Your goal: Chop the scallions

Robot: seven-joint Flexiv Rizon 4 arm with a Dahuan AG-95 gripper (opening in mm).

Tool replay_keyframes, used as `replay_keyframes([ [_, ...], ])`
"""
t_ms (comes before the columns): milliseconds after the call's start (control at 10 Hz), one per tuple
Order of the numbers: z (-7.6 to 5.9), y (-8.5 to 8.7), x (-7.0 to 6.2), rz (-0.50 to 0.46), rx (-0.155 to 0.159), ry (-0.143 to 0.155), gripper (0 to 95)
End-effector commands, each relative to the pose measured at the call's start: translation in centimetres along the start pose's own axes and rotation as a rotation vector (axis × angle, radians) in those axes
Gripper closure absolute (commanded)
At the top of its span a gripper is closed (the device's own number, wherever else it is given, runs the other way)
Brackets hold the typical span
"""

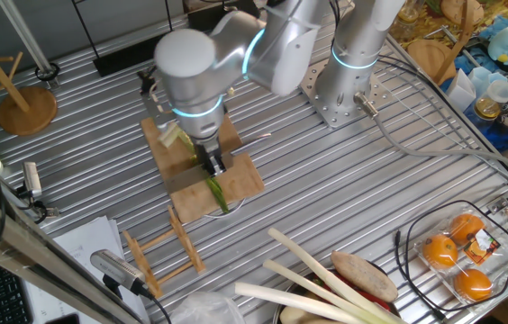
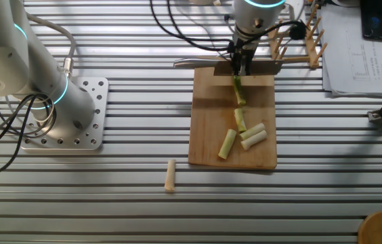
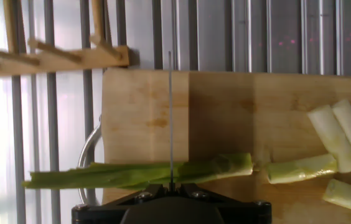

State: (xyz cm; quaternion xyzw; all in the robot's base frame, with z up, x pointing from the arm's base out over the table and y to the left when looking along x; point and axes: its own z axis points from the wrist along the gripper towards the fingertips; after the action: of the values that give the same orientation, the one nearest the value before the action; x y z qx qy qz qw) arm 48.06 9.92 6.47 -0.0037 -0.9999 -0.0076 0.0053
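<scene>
Hand view: wooden rack point(image 3: 51, 57) beside cutting board point(image 3: 225, 124).

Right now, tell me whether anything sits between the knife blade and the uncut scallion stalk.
Nothing visible does. In the hand view the knife blade stands edge-on directly over the uncut scallion stalk on the cutting board. The cut pieces lie off to the side, clear of the blade.

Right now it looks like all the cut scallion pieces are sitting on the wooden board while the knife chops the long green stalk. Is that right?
Not quite. One cut piece lies off the cutting board, on the metal table, as the other fixed view shows. The other pieces do sit on the board, and the knife is over the long green stalk.
</scene>
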Motion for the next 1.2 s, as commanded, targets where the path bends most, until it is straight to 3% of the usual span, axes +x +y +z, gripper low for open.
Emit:
replay_keyframes([
  [100, 0.1, 0.2, -0.2, 0.006, -0.009, 0.005, 95.0],
  [400, 0.4, 1.1, 0.0, 0.021, -0.006, 0.006, 95.0],
  [1200, 0.3, 1.3, 0.1, 0.026, -0.005, 0.022, 95.0],
])
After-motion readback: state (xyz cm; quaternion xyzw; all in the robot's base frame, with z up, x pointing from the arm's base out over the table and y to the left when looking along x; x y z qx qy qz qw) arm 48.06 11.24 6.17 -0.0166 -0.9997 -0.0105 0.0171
